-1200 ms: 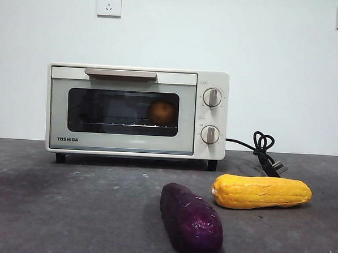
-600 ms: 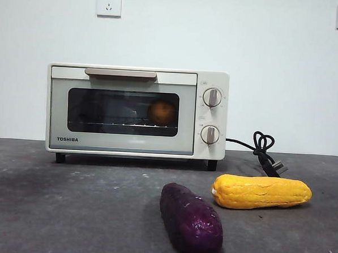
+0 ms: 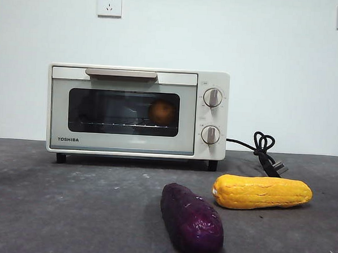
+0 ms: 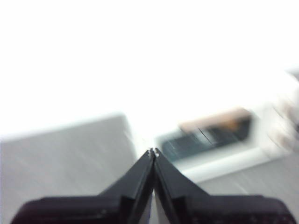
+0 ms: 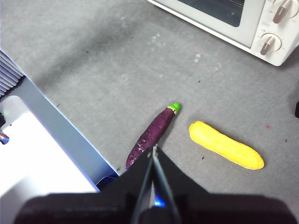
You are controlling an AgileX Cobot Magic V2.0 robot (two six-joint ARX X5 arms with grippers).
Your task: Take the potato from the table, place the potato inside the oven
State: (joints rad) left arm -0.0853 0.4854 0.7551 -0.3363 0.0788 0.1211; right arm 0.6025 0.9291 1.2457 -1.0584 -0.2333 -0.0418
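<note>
The tan-orange potato (image 3: 162, 112) lies inside the cream-white Toshiba oven (image 3: 137, 111), seen through the dark glass at the window's right side. The oven door is closed, its bar handle along the upper edge. The oven stands at the back of the dark grey table (image 3: 68, 212). No arm shows in the front view. In the blurred left wrist view my left gripper (image 4: 153, 151) is shut and empty, high up, with the oven (image 4: 219, 140) far off. My right gripper (image 5: 154, 149) is shut and empty, high above the table, over the purple eggplant.
A dark purple eggplant lies near the front of the table. Beside it, to the right, is a yellow corn cob (image 3: 261, 192). The oven's black cord (image 3: 264, 149) coils at the right. A pale machine base (image 5: 42, 154) shows in the right wrist view.
</note>
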